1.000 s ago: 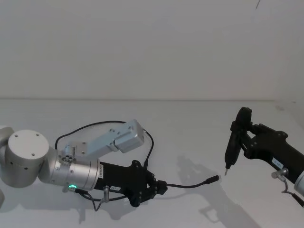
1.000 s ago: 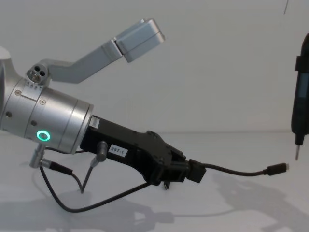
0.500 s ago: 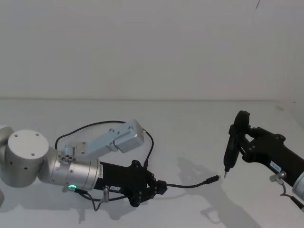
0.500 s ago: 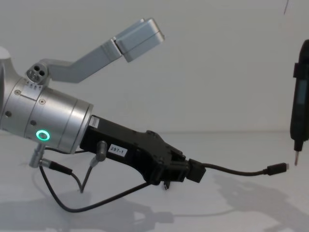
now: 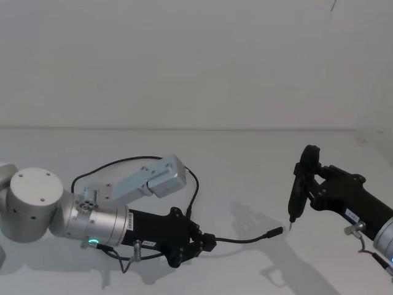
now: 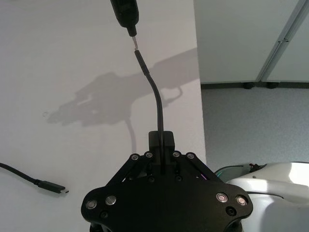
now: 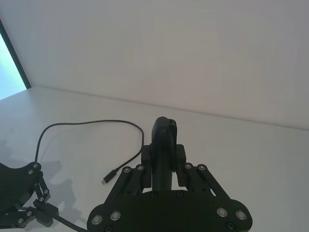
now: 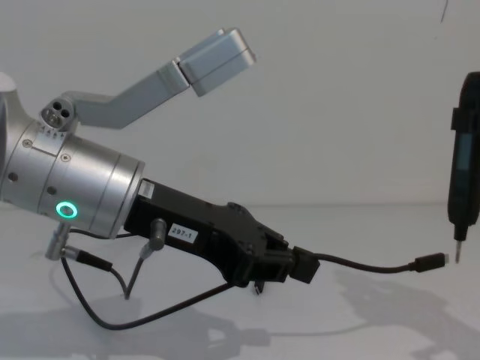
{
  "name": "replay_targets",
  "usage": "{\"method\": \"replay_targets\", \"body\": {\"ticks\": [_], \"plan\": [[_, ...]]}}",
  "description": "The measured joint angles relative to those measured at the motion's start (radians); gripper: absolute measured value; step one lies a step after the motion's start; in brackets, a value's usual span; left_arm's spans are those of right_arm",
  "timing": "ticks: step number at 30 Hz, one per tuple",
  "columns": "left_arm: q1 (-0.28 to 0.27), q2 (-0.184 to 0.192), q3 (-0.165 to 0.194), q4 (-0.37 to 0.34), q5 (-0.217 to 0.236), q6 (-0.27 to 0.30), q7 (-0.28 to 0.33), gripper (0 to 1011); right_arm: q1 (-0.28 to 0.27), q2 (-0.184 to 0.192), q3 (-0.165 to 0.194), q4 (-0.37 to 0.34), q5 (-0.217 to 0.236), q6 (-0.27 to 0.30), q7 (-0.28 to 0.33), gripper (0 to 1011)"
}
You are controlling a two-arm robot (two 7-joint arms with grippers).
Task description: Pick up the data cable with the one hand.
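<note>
My left gripper (image 5: 206, 241), black and blocky behind a silver cylinder with a green ring light, is shut on the thin black data cable (image 5: 245, 239) just above the table. From the gripper (image 8: 300, 266) the cable (image 8: 360, 264) reaches right to a small plug (image 8: 433, 260). The rest of the cable loops back behind the arm (image 5: 123, 161), and its other plug (image 6: 50, 186) lies on the table. My right gripper (image 5: 310, 184) is shut on a slim dark tool (image 8: 465, 180) held upright. The tool's thin metal tip (image 5: 290, 224) hangs close beside the free plug (image 5: 276, 232).
The white table (image 5: 245, 160) meets a plain white wall behind. In the left wrist view the table edge (image 6: 199, 96) drops to grey floor. A silver camera bracket (image 5: 153, 178) sticks up from the left wrist, and short grey wires (image 8: 82, 259) hang under it.
The right arm has moved the dark tool left and down, bringing its tip close to the cable's free plug. The left arm and cable have stayed still.
</note>
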Motion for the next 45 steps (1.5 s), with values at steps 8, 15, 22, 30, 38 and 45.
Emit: {"method": "replay_targets", "body": {"ticks": [8,15,22,30,38,45], "plan": [[0.0,0.0,0.0,0.0,0.0,0.0,0.0,43,0.008,0.006,-0.008,0.003,0.006,0.003,-0.002,279],[0.0,0.0,0.0,0.0,0.0,0.0,0.0,43,0.01,0.015,-0.011,-0.004,0.016,0.012,-0.002,279],[0.0,0.0,0.0,0.0,0.0,0.0,0.0,43,0.01,0.023,-0.012,-0.009,0.028,0.017,-0.002,279],[0.0,0.0,0.0,0.0,0.0,0.0,0.0,43,0.01,0.029,-0.015,-0.008,0.034,0.011,-0.002,279],[0.0,0.0,0.0,0.0,0.0,0.0,0.0,43,0.014,0.033,-0.018,0.005,0.035,-0.003,-0.004,279],[0.0,0.0,0.0,0.0,0.0,0.0,0.0,43,0.019,0.037,-0.021,0.017,0.039,-0.011,-0.006,279]]}}
